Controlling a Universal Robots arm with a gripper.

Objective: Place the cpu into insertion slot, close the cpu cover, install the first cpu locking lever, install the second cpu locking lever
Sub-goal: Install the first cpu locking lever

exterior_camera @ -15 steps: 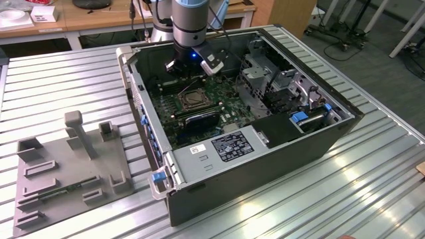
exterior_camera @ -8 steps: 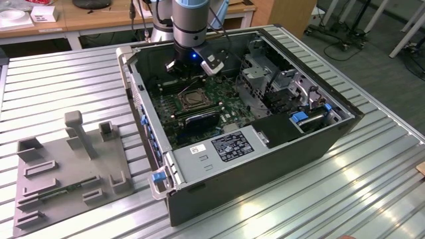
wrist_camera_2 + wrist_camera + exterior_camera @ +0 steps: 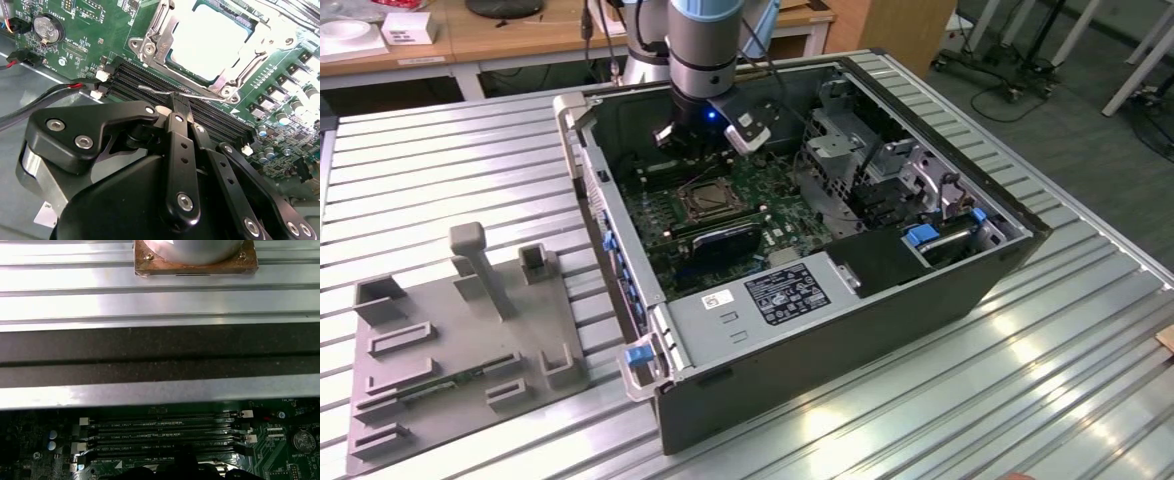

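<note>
Bright streaks are reflected off the metal table at the exterior view's lower right; the computer case interior is shadowed. In the second wrist view the cpu is whitened by glare.

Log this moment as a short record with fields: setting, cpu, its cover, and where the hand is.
setting: open computer case on the slatted metal table
cpu: in place on the green motherboard, bright top showing
cpu cover: down flat, framing the cpu
hand: at a thin wire lever beside the memory slots
aside: grey fixture tray, exterior view's left
</note>
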